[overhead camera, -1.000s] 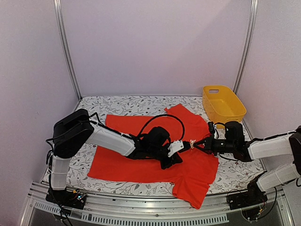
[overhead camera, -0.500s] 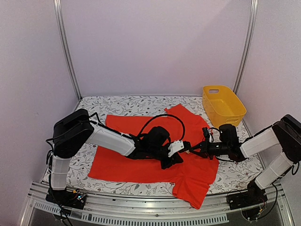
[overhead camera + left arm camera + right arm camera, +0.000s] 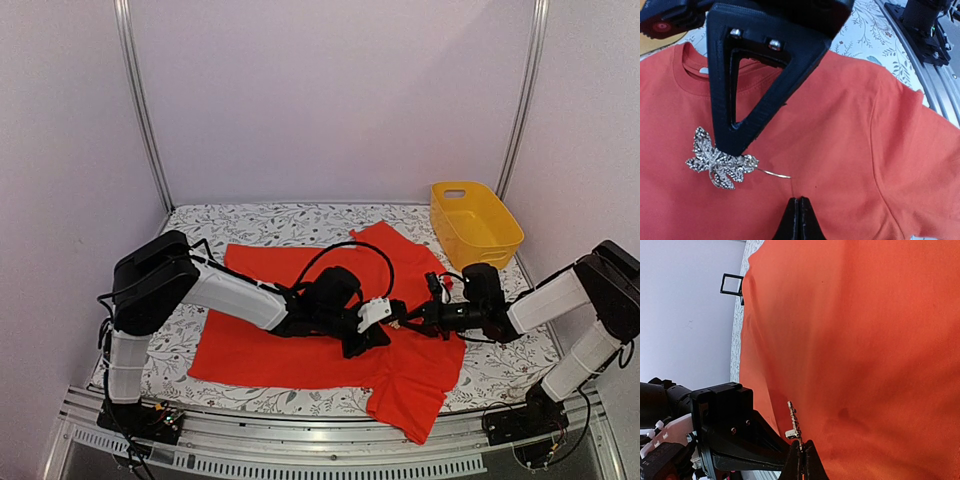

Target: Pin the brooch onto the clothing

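Two things have changed within the last second, both on the right side — the right arm has lifted its elbow, and the right gripper (image 3: 801,460) has slid left and down over the shirt (image 3: 850,125). It is now just beside the left gripper (image 3: 798,220), and the left arm has not moved. Before, the brooch (image 3: 717,162) hung in the air between the two. Now it is low against the red cloth, below the collar, with its thin pin pointing toward the left tips. I judge that the approach is finished and the piercing step begins: the pin must enter the cloth that the left side offers.

Right jaws are pressed together and pinch the brooch at its edge. Left jaws are also pressed together, with no gap. They seem to nip a small fold of shirt — a crease runs from their tips up to the pin's end — though the fold itself is hard to see. Farther back, the basket (image 3: 475,222) stands beyond the shirt at the right.
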You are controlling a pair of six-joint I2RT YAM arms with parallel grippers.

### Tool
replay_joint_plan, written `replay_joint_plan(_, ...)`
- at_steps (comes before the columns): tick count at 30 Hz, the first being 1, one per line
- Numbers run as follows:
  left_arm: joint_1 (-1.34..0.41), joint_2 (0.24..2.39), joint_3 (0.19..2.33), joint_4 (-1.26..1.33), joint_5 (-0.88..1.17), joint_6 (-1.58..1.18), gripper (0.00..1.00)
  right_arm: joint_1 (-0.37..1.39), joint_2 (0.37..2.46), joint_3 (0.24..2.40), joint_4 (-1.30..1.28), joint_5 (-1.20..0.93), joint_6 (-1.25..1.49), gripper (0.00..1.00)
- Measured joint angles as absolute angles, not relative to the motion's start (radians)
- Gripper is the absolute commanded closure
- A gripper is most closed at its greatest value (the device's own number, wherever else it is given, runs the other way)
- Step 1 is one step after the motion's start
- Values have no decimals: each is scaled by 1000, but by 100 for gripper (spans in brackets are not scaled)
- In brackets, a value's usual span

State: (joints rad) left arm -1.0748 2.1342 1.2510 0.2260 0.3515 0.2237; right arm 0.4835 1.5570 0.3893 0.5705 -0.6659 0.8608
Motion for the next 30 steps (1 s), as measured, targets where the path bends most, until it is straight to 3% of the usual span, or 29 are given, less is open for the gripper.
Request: replay_joint_plan(30,-1073,2134,1252,227,351,234,100,519,1593,392,576,-691,875,100)
